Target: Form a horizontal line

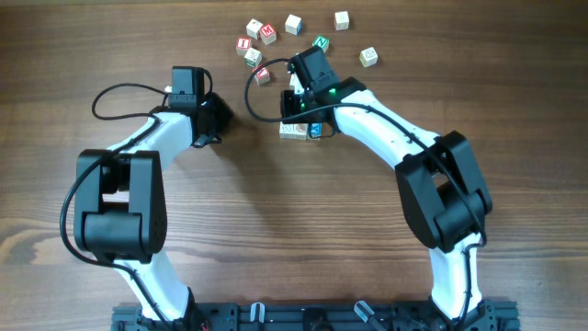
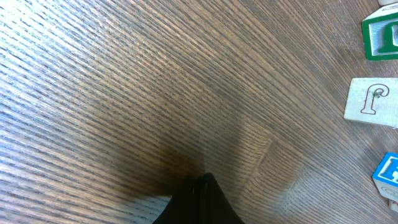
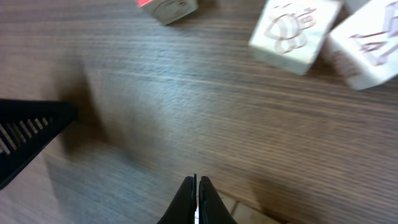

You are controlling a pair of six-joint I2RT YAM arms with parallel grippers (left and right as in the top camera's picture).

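The horizontal line [image 1: 301, 131] is a short row of pale cubes with a cyan-faced cube [image 1: 315, 131] at its right end, partly under my right arm. My right gripper [image 1: 294, 117] is shut and empty, just above the row. In the right wrist view its fingers [image 3: 197, 186] are pressed together, with a pale cube top [image 3: 273, 214] at the bottom edge. My left gripper [image 1: 223, 118] is shut and empty, to the left of the row. The left wrist view shows its shut fingers [image 2: 202, 182] and, at the right edge, a beige cube [image 2: 371, 101] and a blue cube [image 2: 388, 175].
Several loose cubes with red or green letters lie scattered at the back, among them a red one [image 1: 267, 34], a green one [image 1: 321, 42] and a pale one [image 1: 368, 56]. One red cube [image 1: 263, 74] sits close behind the right gripper. A cable loops beside it.
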